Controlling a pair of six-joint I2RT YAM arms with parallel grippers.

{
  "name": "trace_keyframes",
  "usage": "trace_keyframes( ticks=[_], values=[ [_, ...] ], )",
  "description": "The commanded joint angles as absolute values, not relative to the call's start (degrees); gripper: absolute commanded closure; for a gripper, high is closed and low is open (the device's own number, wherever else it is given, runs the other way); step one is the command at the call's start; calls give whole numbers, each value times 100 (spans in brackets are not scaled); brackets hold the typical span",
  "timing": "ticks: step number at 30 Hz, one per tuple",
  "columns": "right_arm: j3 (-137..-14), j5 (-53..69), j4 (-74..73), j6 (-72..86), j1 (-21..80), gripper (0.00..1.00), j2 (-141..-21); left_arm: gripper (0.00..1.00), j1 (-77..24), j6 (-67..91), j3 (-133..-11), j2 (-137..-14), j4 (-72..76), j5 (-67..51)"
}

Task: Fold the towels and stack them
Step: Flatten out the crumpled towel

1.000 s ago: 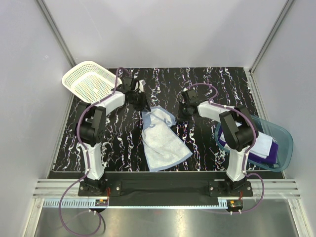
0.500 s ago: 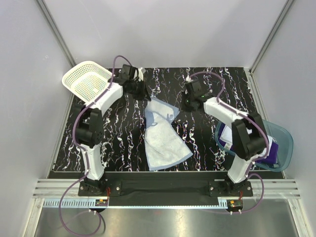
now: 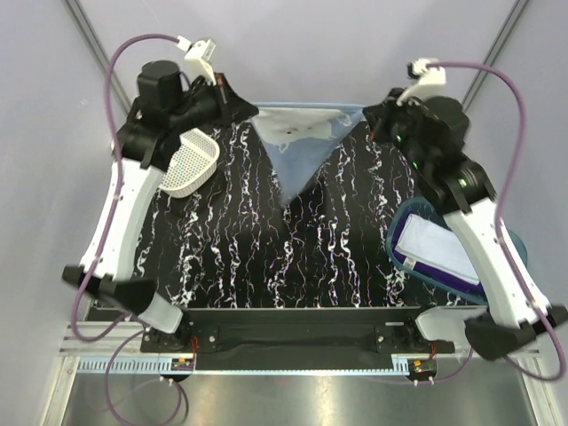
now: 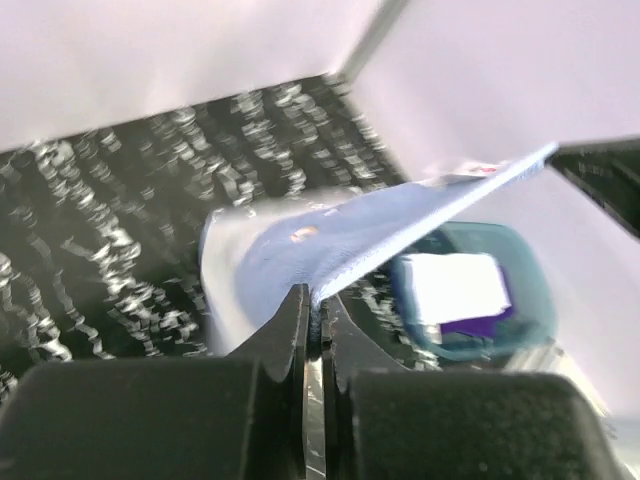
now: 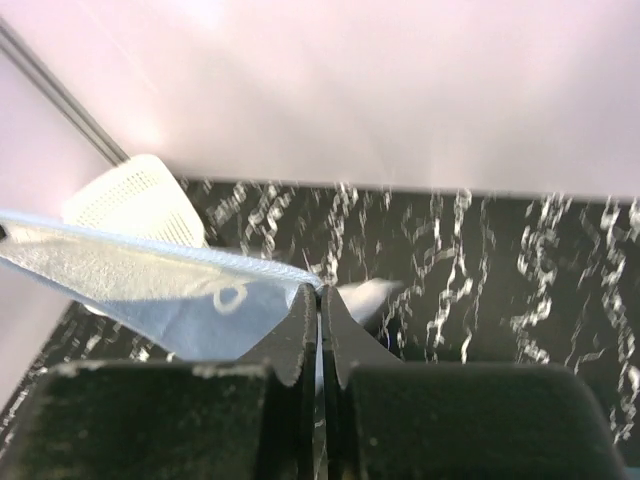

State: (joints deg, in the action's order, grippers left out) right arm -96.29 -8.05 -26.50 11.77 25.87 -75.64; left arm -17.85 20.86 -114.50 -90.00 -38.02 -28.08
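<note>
- Both pairs of jaws are pinched together on cloth: the left jaws hold one top corner of the light blue towel (image 3: 302, 146), the right jaws the other.
- That towel hangs in the air over the far part of the surface (image 3: 266, 266). Its top edge is taut and its body narrows to a point below.
- Its top edge runs from arm to arm, so neither arm is nearer. Laying it flat likely needs both to lower together.
- A white towel (image 3: 435, 248) and a purple towel (image 4: 460, 326) lie in the blue tub (image 4: 532, 285) beside the right arm.
- A white basket (image 3: 191, 164) sits under the left arm.
- Whether the hanging tip touches the surface cannot be told. The left wrist view is blurred, and the print shows only as a pale patch.
</note>
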Motion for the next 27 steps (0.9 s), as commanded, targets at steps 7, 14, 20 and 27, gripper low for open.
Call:
trace_keyframes(
  ticks=[7,14,20,27],
  values=[
    [-8360,-11,-2225,598,2602,100,-5547,100,-2205,2171,-10231,-7498,-3121,-3752],
    [-8121,404,-2241,799,2602,100,-4694,100,-2496,2180,-10195,-7067,-3366,-3832],
    [-8279,-271,-2180,695,2593,100,-4955,100,-2514,2049,-10817,-7398,-4040,-3097],
    [-7824,-993,-1759,229,2602,100,-5914,100,-2092,1724,-10654,-8471,-4176,-2901]
  ],
)
